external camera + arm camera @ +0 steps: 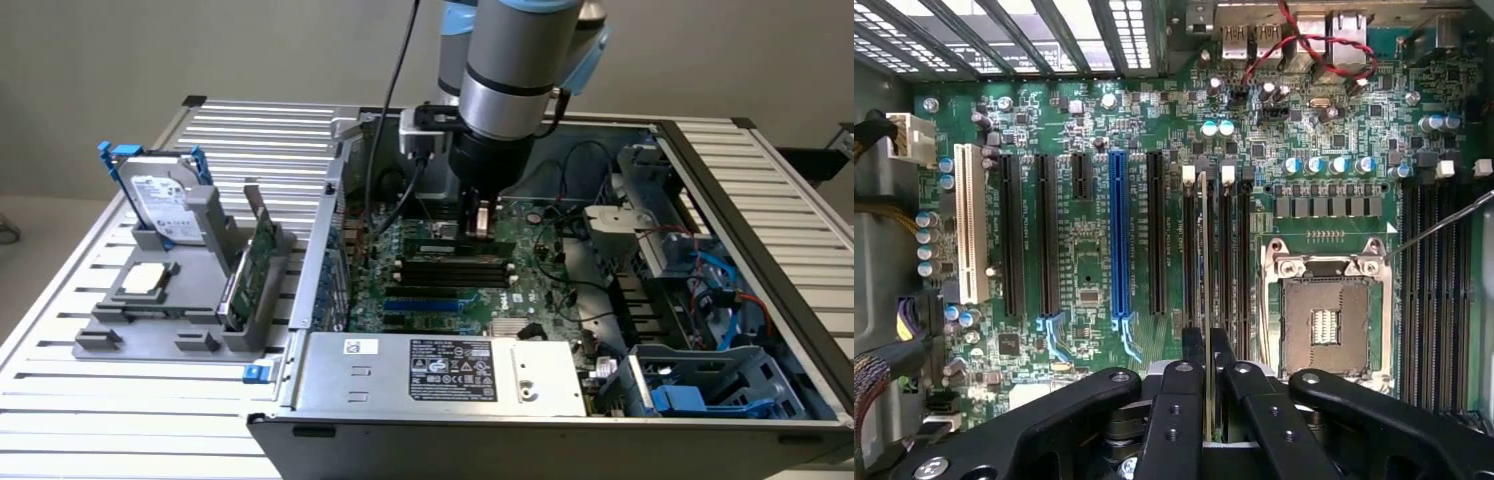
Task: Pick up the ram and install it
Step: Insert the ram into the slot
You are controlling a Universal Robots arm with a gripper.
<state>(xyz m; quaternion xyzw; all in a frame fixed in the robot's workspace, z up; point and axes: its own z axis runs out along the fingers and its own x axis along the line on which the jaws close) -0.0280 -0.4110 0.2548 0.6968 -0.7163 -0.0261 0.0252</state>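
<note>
One gripper (479, 222) hangs inside the open computer case (316, 290), its jaws set narrow and clamped on the ram (1206, 260). The ram stands on edge in line with the black memory slots (1226, 270); whether its lower edge touches a slot cannot be told. Room is tight: in the wrist view the empty processor socket (1324, 325) lies just beside the slots on one flank, and a blue expansion slot (1118, 235) lies near on the other. In the exterior view, with the gripper as dial centre, the case wall rises at 9 o'clock, the power supply (441, 370) sits at 6 o'clock and the drive cage (707, 380) at 4 o'clock. Well apart at 9 o'clock, a grey fixture (107, 340) holds a hard drive (167, 205), a processor chip (144, 280) and a green board (260, 262) on edge. All rests on a slatted metal table (761, 190) before a plain wall (134, 50).
</note>
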